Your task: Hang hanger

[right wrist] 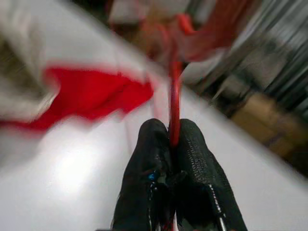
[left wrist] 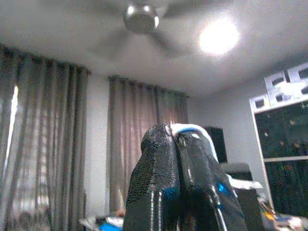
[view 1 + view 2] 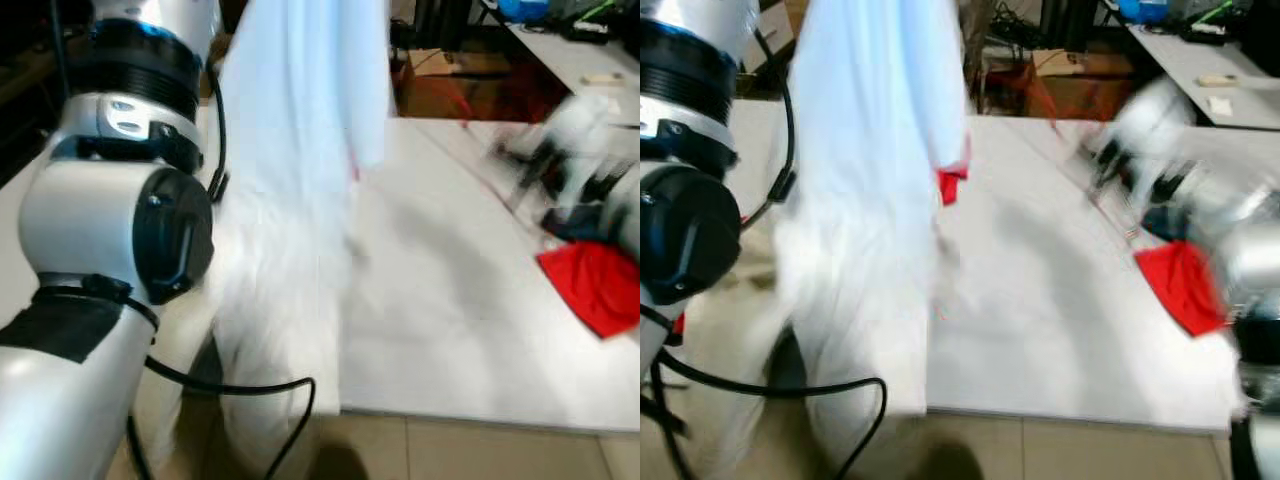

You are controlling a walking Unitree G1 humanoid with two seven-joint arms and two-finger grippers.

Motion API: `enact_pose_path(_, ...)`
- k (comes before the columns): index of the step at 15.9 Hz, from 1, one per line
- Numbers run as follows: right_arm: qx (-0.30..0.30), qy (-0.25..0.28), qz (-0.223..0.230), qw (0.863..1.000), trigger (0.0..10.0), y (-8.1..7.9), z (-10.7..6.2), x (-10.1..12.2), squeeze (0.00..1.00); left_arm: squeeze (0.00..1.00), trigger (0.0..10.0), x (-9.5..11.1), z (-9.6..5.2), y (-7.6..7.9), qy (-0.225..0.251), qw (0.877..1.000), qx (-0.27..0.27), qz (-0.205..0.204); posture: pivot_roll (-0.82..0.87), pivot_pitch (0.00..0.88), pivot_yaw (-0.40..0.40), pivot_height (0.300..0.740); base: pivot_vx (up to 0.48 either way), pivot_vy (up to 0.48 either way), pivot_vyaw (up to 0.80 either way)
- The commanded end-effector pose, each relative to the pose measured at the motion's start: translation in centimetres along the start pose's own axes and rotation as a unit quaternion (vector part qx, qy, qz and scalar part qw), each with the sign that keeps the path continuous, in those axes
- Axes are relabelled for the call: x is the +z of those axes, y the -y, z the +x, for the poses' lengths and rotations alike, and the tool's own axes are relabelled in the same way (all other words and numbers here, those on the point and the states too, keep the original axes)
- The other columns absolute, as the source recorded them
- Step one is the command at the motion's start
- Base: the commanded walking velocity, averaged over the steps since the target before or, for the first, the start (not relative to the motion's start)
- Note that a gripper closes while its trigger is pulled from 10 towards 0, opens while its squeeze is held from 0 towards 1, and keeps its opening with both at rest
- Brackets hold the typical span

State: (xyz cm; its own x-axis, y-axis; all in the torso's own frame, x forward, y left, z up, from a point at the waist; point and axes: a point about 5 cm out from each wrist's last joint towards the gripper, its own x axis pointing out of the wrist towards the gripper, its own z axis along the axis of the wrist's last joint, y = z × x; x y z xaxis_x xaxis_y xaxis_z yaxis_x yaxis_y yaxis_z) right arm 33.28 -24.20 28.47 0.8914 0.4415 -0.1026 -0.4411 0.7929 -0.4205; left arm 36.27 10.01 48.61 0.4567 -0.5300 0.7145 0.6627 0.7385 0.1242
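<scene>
With left pincer [image 2: 177,139] pinching a white garment [image 2: 192,130] and right pincer [image 1: 169,132] a red hanger [image 1: 174,103], we risk snagging the garment [image 3: 300,150].

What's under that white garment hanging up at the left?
Below the white garment, its hem trails over the near left edge of the white table, with tiled floor and a black cable beneath. The table surface directly behind the cloth is covered.

A thin red hanger [image 1: 174,103], blurred, is pinched upright between the black fingers of the right end effector [image 1: 172,137], above a white table [image 1: 72,183] where red cloth [image 1: 91,94] lies.
</scene>
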Motion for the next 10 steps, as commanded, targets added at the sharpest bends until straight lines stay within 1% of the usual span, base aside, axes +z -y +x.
enact_pose_path(1, -0.008, 0.032, -0.009, 0.999, 10.0, 0.7, 0.4, 1.4, 0.00, 0.00, 10.0, 1.7, -0.2, -0.7, 0.020, 1.000, 0.005, 0.015, 0.04, 0.000, -0.007, 0.740, 0.409, 0.000, 0.00)
enact_pose_path(2, -0.017, 0.056, 0.001, 0.998, 10.0, 1.3, 0.6, 2.6, 0.00, 0.00, 10.0, 1.4, -0.4, -0.8, 0.014, 1.000, 0.008, 0.018, 0.04, 0.000, -0.010, 0.740, 0.409, 0.000, 0.00)
enact_pose_path(3, -0.006, 0.058, 0.003, 0.998, 10.0, 1.1, 0.7, 2.7, 0.00, 0.00, 10.0, 1.2, -0.5, -0.9, 0.010, 1.000, 0.010, 0.019, 0.04, 0.000, -0.014, 0.740, 0.405, 0.000, 0.00)
enact_pose_path(4, 0.023, 0.047, -0.009, 0.999, 10.0, 0.5, 0.7, 2.4, 0.00, 0.00, 10.0, 0.7, -0.7, -1.0, -0.003, 1.000, 0.014, 0.021, 0.04, 0.000, -0.017, 0.740, 0.405, 0.000, 0.00)
enact_pose_path(5, 0.037, 0.040, -0.018, 0.998, 10.0, 0.2, 0.6, 2.1, 0.00, 0.00, 10.0, 0.5, -0.8, -1.0, -0.010, 1.000, 0.016, 0.022, 0.04, 0.000, -0.017, 0.740, 0.405, 0.000, 0.00)
enact_pose_path(6, 0.007, -0.003, -0.012, 1.000, 10.0, 0.1, 0.2, 0.1, 0.00, 0.00, 10.0, -2.0, -1.6, -1.0, -0.057, 0.997, 0.024, 0.036, 0.04, 0.000, -0.016, 0.740, 0.401, 0.000, 0.00)
enact_pose_path(7, -0.008, -0.036, -0.007, 0.999, 10.0, 0.0, -0.4, -1.5, 0.00, 0.00, 10.0, -4.1, -2.3, -1.0, -0.094, 0.994, 0.035, 0.037, 0.04, 0.000, -0.013, 0.740, 0.394, 0.000, 0.00)
enact_pose_path(8, -0.012, -0.054, -0.003, 0.998, 10.0, -0.1, -0.9, -2.4, 0.00, 0.00, 10.0, -5.8, -3.0, -1.0, -0.126, 0.990, 0.041, 0.042, 0.04, 0.000, -0.012, 0.740, 0.394, 0.000, 0.00)
enact_pose_path(9, -0.017, -0.069, 0.012, 0.997, 10.0, -0.6, -1.8, -3.6, 0.00, 0.00, 10.0, -8.4, -4.3, -0.9, -0.175, 0.982, 0.053, 0.052, 0.03, 0.000, -0.001, 0.740, 0.292, 0.000, 0.00)
enact_pose_path(10, 0.003, -0.058, 0.036, 0.998, 10.0, -2.2, -3.6, -4.3, 0.00, 0.00, 10.0, -11.7, -6.3, -0.4, -0.229, 0.971, 0.050, 0.034, 0.02, 0.000, 0.017, 0.740, 0.000, 0.000, 0.00)
